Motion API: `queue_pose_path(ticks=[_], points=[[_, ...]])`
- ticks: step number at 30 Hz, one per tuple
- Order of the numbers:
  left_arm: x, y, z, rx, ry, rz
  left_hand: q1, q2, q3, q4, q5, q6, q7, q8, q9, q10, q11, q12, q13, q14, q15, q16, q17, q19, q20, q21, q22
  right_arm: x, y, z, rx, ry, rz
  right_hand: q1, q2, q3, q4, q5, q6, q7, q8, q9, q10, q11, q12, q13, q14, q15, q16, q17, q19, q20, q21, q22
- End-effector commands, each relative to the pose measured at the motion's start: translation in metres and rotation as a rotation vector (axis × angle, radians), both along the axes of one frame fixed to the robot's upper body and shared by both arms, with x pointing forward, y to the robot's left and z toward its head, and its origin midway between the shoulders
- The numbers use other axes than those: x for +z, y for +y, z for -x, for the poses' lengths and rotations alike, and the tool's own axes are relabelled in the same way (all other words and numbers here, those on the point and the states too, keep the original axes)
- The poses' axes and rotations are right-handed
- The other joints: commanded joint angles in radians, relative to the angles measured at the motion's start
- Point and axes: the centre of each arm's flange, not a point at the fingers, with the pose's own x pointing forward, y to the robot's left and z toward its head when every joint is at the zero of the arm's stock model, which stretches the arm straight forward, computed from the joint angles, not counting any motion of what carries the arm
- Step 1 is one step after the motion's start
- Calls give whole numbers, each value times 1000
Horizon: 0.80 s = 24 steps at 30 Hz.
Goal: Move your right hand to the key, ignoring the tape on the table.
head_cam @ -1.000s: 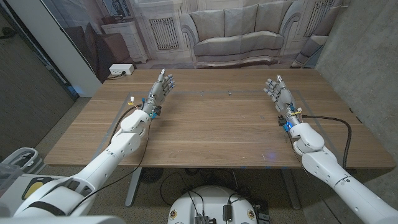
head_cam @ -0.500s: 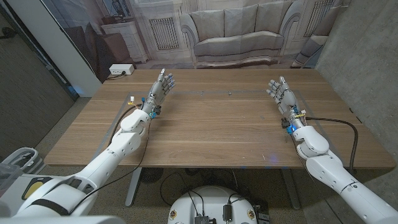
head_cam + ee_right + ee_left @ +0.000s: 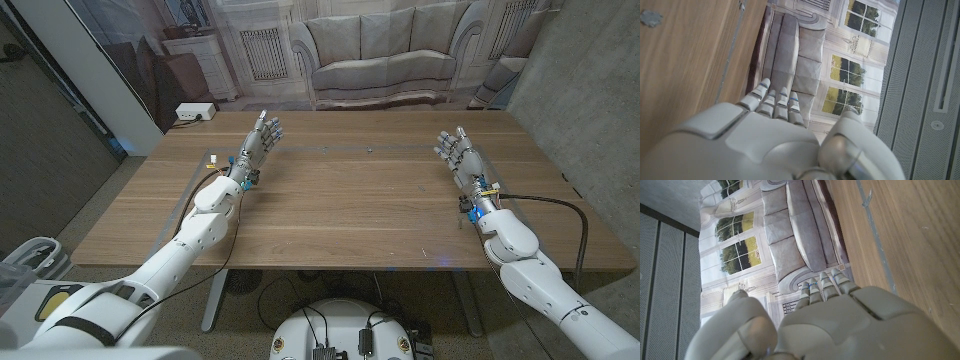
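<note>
- right hand (image 3: 458, 152) over the wooden table (image 3: 340, 210), fingers straight and loosely apart, holding nothing
- key (image 3: 369, 150): small speck well off to that hand's left, same depth, bare wood between
- left hand (image 3: 257, 142) likewise released, far side
- grey tape line (image 3: 330, 149) runs past the key
- white box (image 3: 194, 112) on table beyond left hand

On the table (image 3: 340, 215), the key (image 3: 369, 150) lies near the far edge, between the left hand (image 3: 257, 143) and right hand (image 3: 458, 152), nearer the right.
</note>
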Motion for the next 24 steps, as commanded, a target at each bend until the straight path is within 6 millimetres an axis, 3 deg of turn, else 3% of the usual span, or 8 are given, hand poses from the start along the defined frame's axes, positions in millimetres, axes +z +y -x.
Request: queue_pose_path(ticks=[1,24], points=[[-1,-1,1,-15,-11,15,5,-5,-9,-3,-1,7,-1,-1,2,7,6,1,3,5,3,-1,2,-3,-47,-4,6,-16,-10,16,-16,3,-20,1,4,-3,-6,-2,8,-2,3,5,10,3,3,1,10,1,7,4,9,-12,7,2],[-1,-3,3,-13,-10,14,12,-8,-14,-7,-5,8,4,-5,3,6,8,-3,4,4,7,-4,3,-1,-56,-6,6,-20,-19,32,-43,-1,-20,0,4,-4,-8,-3,10,-5,3,5,16,1,4,1,16,0,7,4,15,-12,8,2]])
